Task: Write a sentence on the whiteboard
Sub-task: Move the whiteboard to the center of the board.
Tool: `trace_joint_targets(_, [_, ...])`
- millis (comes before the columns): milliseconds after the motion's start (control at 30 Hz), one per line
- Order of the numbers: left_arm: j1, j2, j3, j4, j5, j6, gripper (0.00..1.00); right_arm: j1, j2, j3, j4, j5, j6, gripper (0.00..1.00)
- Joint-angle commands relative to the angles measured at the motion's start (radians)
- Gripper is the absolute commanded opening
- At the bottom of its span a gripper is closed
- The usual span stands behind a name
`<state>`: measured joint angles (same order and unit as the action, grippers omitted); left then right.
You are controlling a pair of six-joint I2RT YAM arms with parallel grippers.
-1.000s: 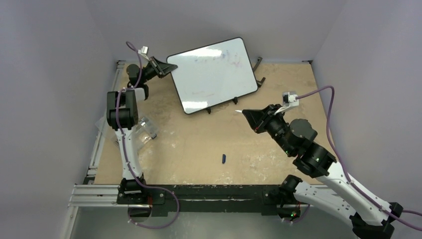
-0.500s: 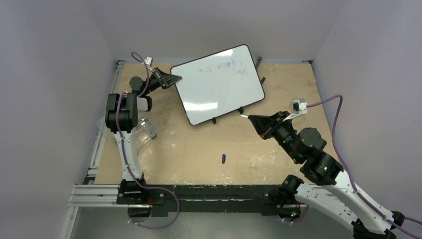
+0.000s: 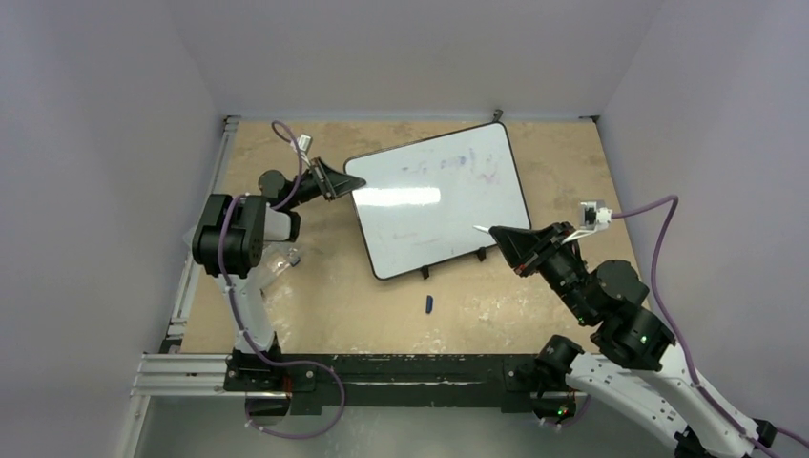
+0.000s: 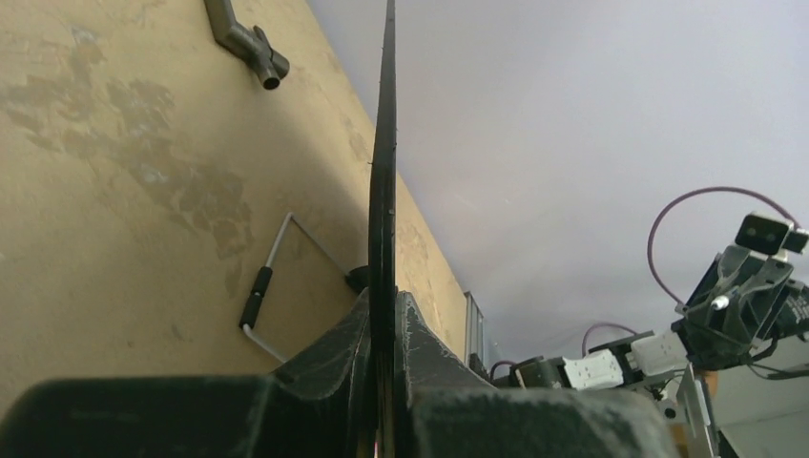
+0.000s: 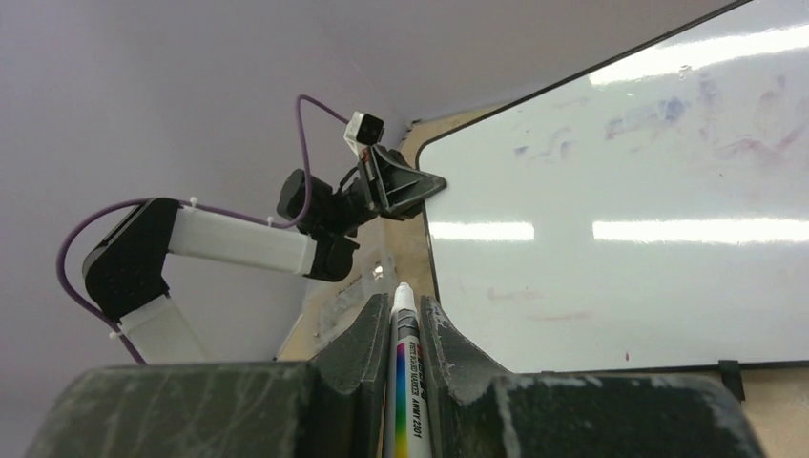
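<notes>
The whiteboard [image 3: 439,205] stands tilted on the table, its face showing only faint smudged blue and purple marks near the top. The sentence does not show on it. My left gripper [image 3: 342,181] is shut on the board's left edge. In the left wrist view the board [image 4: 383,143] is edge-on between the closed fingers [image 4: 348,348]. My right gripper [image 3: 501,235] is shut on a white marker [image 5: 405,367] with a rainbow stripe. Its tip [image 3: 477,228] points at the board's lower right part, well clear of the surface. The board fills most of the right half of the right wrist view [image 5: 620,191].
A small blue cap [image 3: 428,304] lies on the table in front of the board. A clear plastic holder [image 3: 277,258] sits by the left arm. The board's stand feet [image 3: 425,273] rest on the table; a wire stand [image 4: 272,277] shows behind it.
The left gripper has dragged the whiteboard nearer and to the right, turning it. The right gripper with the marker has drawn back to the right and nearer.
</notes>
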<state>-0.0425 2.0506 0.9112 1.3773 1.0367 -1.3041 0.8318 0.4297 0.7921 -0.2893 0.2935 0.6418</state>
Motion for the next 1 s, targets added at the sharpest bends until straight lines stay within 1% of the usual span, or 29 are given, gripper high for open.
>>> trace_joint_targets(0, [-0.016,-0.103,-0.125,0.048,0.056,0.066,0.0,0.001,-0.022,-0.01,-0.006,-0.004,0.019,0.0])
trace_joint_targets(167, [-0.018,-0.164,-0.221,0.048,0.042,0.108,0.0,0.0,-0.028,-0.019,-0.007,-0.018,0.03,0.0])
trace_joint_targets(200, [-0.017,-0.17,-0.237,0.048,0.037,0.114,0.02,0.001,-0.029,-0.019,-0.011,-0.021,0.03,0.0])
trace_joint_targets(333, [-0.017,-0.182,-0.263,0.048,0.015,0.128,0.24,0.001,-0.036,-0.015,-0.027,-0.019,0.031,0.0])
trace_joint_targets(400, [-0.016,-0.193,-0.273,0.047,0.003,0.136,0.29,0.001,-0.043,-0.012,-0.041,-0.015,0.032,0.0])
trace_joint_targets(433, [-0.013,-0.205,-0.285,0.048,-0.015,0.143,0.36,0.0,-0.048,-0.011,-0.047,-0.012,0.032,0.0])
trace_joint_targets(467, [-0.005,-0.218,-0.299,0.047,-0.039,0.15,0.55,0.0,-0.053,-0.01,-0.053,-0.007,0.033,0.0])
trace_joint_targets(533, [0.012,-0.242,-0.314,0.048,-0.065,0.148,0.69,0.0,-0.063,-0.007,-0.067,0.001,0.033,0.0])
trace_joint_targets(567, [0.017,-0.254,-0.312,0.048,-0.065,0.146,0.74,0.0,-0.068,-0.004,-0.073,0.006,0.034,0.0])
trace_joint_targets(633, [0.033,-0.283,-0.311,0.046,-0.062,0.143,0.92,0.0,-0.076,-0.001,-0.087,0.016,0.031,0.0])
trace_joint_targets(667, [0.042,-0.296,-0.309,0.043,-0.057,0.143,0.99,0.0,-0.078,0.003,-0.092,0.021,0.03,0.0])
trace_joint_targets(767, [0.105,-0.321,-0.324,0.047,-0.09,0.124,1.0,0.001,-0.083,0.012,-0.11,0.03,0.026,0.0])
trace_joint_targets(967, [0.169,-0.359,-0.314,0.046,-0.142,0.096,1.0,0.0,-0.076,0.041,-0.124,0.035,0.013,0.0])
